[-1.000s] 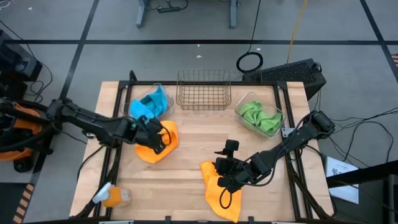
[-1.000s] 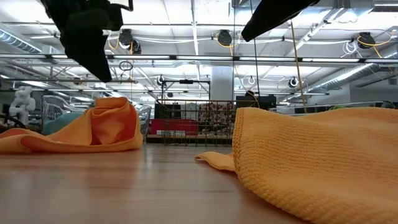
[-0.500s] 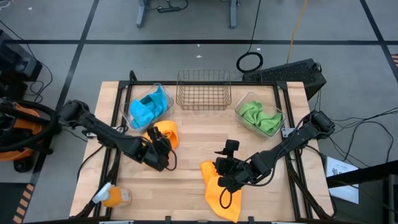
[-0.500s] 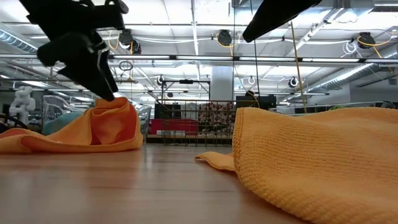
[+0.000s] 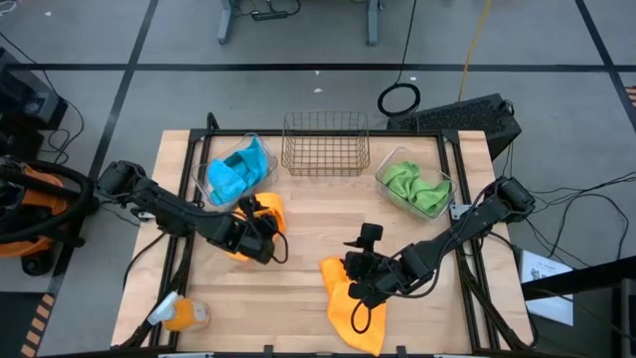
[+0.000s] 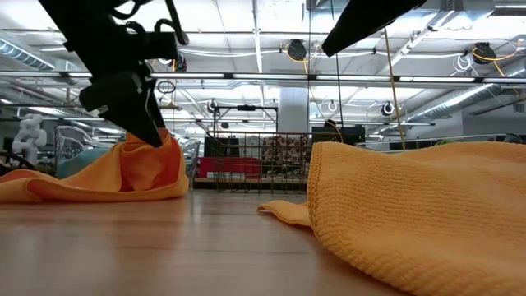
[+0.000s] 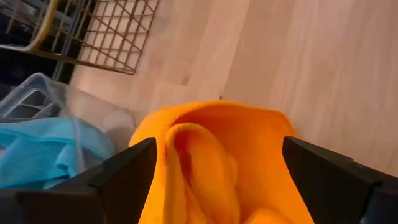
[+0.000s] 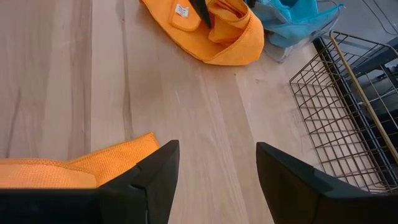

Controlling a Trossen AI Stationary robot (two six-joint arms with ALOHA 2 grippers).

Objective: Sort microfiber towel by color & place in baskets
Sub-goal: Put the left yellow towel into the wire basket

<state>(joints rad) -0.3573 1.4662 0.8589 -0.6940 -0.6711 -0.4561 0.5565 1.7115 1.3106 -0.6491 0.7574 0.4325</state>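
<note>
While the left gripper [image 5: 260,237] hangs spread wide around a crumpled orange towel [image 7: 214,158] beside the clear bin of blue cloth [image 5: 238,167], the right gripper [image 5: 360,283] waits, fingers apart, over the second orange towel [image 5: 356,310]; the copper wire basket [image 5: 325,144] is empty.

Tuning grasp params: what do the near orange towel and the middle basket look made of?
Near orange towel: soft knitted microfiber by its look, with a matte, ribbed weave and limp folds. Middle basket: thin metal wire by its look, an open grid with a copper-toned sheen; whether that is a coating is unclear.
</note>
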